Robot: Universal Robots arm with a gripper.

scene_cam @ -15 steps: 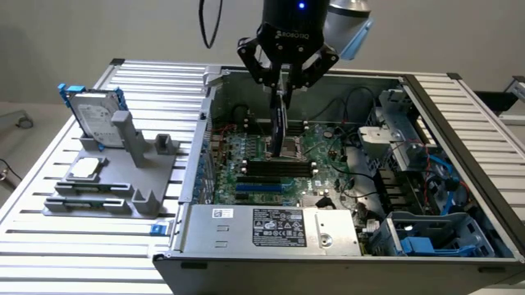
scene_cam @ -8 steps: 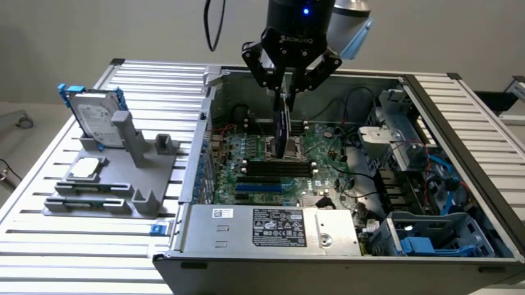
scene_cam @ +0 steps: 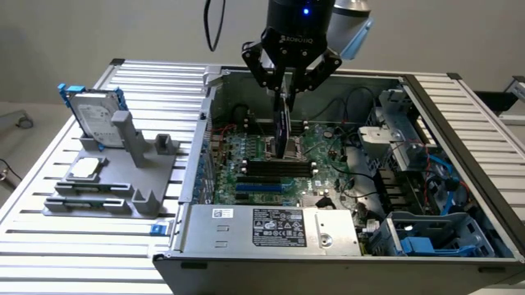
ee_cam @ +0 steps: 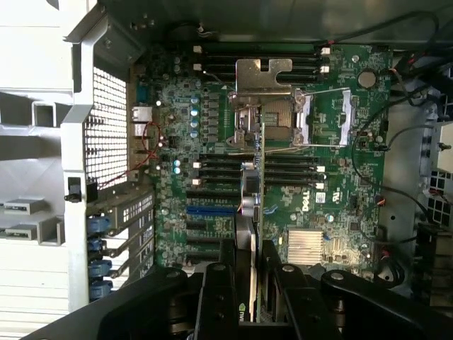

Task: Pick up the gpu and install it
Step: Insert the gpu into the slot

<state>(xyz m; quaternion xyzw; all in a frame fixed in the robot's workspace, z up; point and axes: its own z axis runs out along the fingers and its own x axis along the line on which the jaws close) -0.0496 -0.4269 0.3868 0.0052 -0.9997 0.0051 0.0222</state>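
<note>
gripper (scene_cam: 289, 91) is clamped on the gpu (scene_cam: 284, 126), pinching its upper edge. the card hangs edge-on and vertical below the fingers, probably so its lower edge can drop straight into a slot. it is held over the motherboard (scene_cam: 262, 153) inside the open computer case (scene_cam: 205, 123), near the 12 o'clock part of the board in the exterior view. whether the lower edge touches the board, cannot tell; it looks close above the cpu socket area.

in the wrist view the gpu (ee_cam: 259, 212) reads as a thin green line running out from between the gripper (ee_cam: 251, 283) fingers, crossing the cpu socket (ee_cam: 272, 113) and the black slots. the blue slot (ee_cam: 210, 210) lies just beside that line, not under it, so i judge the card is not lined up or seated yet.

at 9 o'clock of the case in the exterior view, a grey fixture (scene_cam: 107, 196) on the slatted table (scene_cam: 49, 246) holds the hard drive (scene_cam: 94, 120) upright in its blue frame and a small silver chip (scene_cam: 86, 167) lying flat, kept ready for picking. the power supply (scene_cam: 262, 224) sits at 6 o'clock of the case.
</note>
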